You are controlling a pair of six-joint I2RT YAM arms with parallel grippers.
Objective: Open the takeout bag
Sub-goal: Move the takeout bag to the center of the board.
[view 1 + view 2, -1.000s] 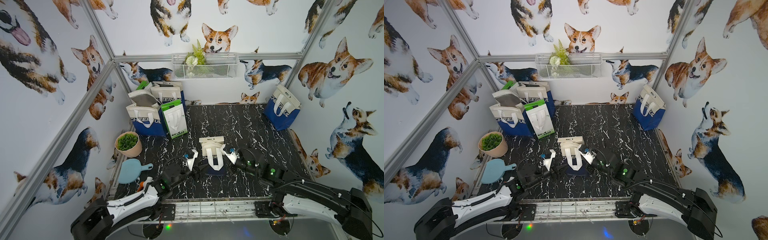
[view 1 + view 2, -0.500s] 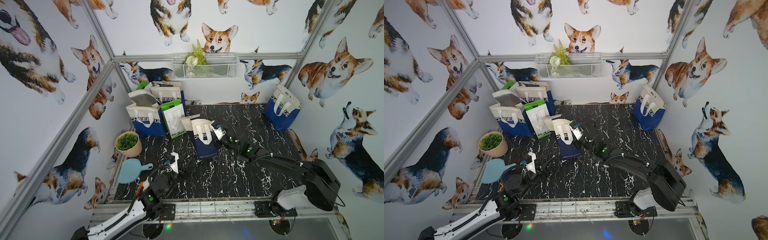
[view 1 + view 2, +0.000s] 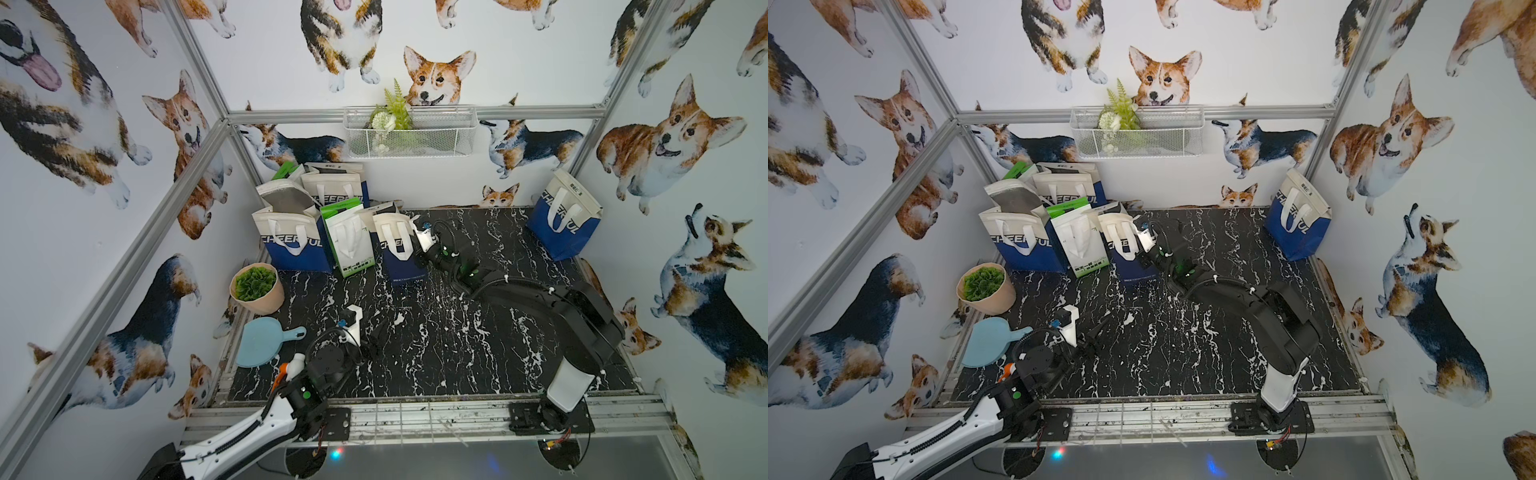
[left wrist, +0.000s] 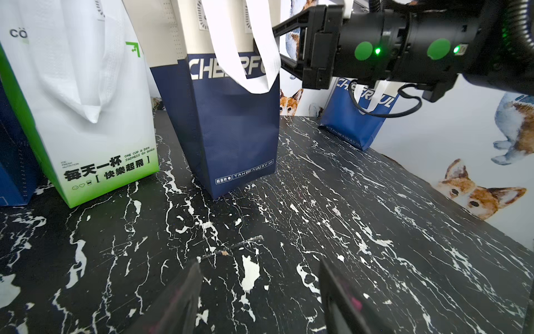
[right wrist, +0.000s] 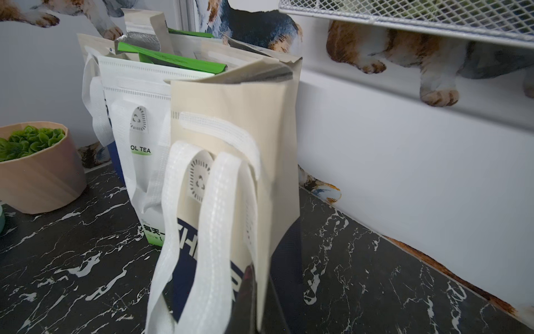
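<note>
Left of centre in both top views, the takeout bag [image 3: 399, 253] [image 3: 1127, 253] is standing upright on the black marbled table [image 3: 457, 353], with its navy lower half and cream top facing the camera and its white handles hanging down the front. It is sitting just beside a green-and-white bag [image 3: 351, 241], at the right end of a cluster of bags in the upper left of the table.

The right pincer [image 3: 417, 244] is reaching in from the right of the frame and clenching the takeout bag's upper right edge. In the left wrist view its black fingers [image 4: 294, 20] are meeting that edge just behind a handle loop. In the right wrist view the mouth of the bag [image 5: 231, 144] is showing only a narrow slit of grey lining.

The left pincer [image 3: 376, 334] [image 4: 260, 295] is hovering low over bare table toward the lower left, well apart from the bag, with its jaws released and holding nothing.
</note>
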